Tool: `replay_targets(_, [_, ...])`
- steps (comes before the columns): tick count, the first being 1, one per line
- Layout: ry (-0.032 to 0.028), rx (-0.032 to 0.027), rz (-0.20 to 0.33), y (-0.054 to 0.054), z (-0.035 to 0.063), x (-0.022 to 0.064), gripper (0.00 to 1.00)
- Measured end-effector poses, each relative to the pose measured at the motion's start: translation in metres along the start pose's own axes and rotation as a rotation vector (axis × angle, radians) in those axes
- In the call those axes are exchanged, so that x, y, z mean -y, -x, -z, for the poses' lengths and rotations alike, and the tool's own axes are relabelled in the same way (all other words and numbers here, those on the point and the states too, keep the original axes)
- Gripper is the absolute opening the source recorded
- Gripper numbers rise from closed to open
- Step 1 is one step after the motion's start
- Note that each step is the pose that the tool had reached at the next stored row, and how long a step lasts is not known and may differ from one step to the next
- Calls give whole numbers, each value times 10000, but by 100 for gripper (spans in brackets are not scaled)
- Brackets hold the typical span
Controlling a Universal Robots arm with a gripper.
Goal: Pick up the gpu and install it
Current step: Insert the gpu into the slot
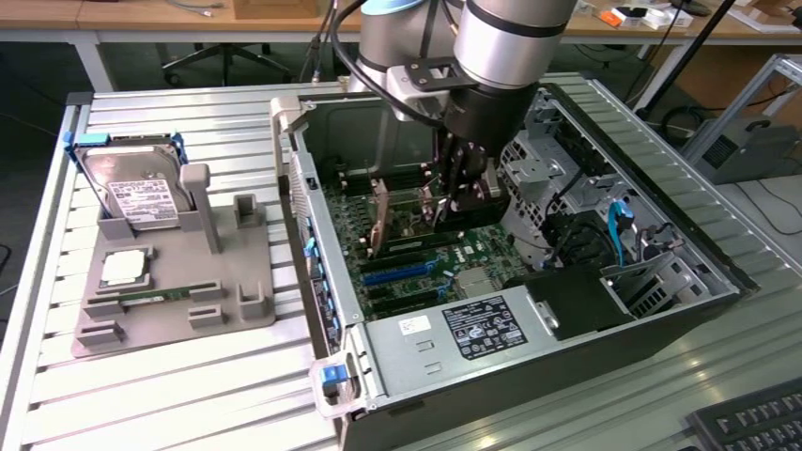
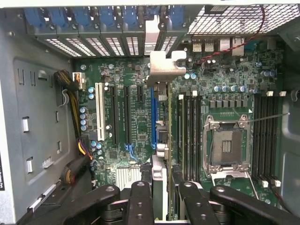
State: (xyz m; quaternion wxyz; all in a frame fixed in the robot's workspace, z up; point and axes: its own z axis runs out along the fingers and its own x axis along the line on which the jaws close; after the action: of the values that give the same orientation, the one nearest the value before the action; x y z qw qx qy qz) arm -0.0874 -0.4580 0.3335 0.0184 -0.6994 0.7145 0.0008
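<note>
The gpu (image 2: 161, 136) shows edge-on in the wrist view, a thin card with its silvery bracket (image 2: 165, 65) at the case's rear slot wall. It stands upright beside the long blue slot (image 2: 153, 115) on the green motherboard (image 2: 136, 122). My gripper (image 2: 161, 190) is shut on the card, with black fingers (image 2: 140, 201) on either side of it. In the exterior view my gripper (image 1: 467, 202) reaches down inside the open computer case (image 1: 701, 282), with the gpu (image 1: 433, 216) low over the board; whether the card sits fully in a slot I cannot tell.
Memory sticks (image 2: 190, 136) and the empty CPU socket (image 2: 227, 145) lie beside the card. Outside the case, a grey fixture (image 1: 176, 310) holds a hard drive (image 1: 138, 193), a processor (image 1: 123, 268) and a green memory stick (image 1: 150, 299). The power supply (image 1: 470, 324) fills the case's near end.
</note>
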Motion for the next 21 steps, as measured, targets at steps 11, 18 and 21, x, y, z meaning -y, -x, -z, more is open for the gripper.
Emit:
replay_targets(11, [1, 1, -1, -16, -38, -1, 27])
replay_targets(18, [1, 1, -1, -28, -63, -1, 27])
replay_targets(21, [1, 1, -1, -35, -74, -1, 27])
